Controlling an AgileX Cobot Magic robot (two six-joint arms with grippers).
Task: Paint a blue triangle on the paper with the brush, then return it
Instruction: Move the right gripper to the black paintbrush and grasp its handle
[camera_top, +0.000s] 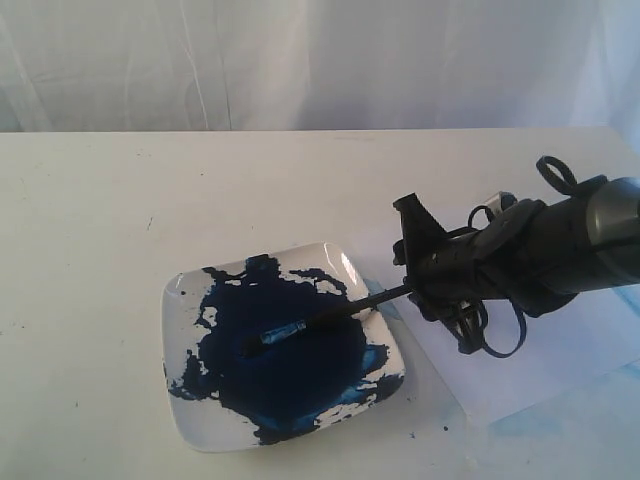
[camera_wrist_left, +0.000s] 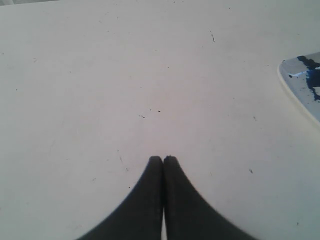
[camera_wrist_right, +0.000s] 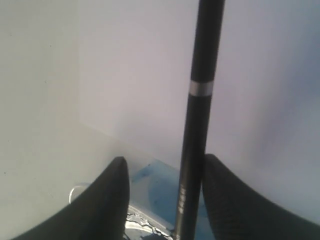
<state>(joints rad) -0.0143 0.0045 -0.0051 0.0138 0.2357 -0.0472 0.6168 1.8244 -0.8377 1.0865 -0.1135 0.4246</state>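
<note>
Right of centre in the exterior view, my right gripper (camera_top: 413, 262) stands with jaws spread to either side of the brush (camera_top: 330, 315). The black handle sits close against one finger with a gap to the other, unclamped. The blue bristles rest in dark paint on the square plate (camera_top: 176, 300) at lower centre. The paper (camera_top: 545, 370) lies at lower right, under the arm. My left gripper (camera_wrist_left: 163, 159), fingers pressed together, hangs over the white table (camera_top: 150, 200).

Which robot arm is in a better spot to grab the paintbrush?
The right arm. Its jaws stand open on either side of the brush handle. The left arm's jaws are shut over the table, beside the plate.
</note>
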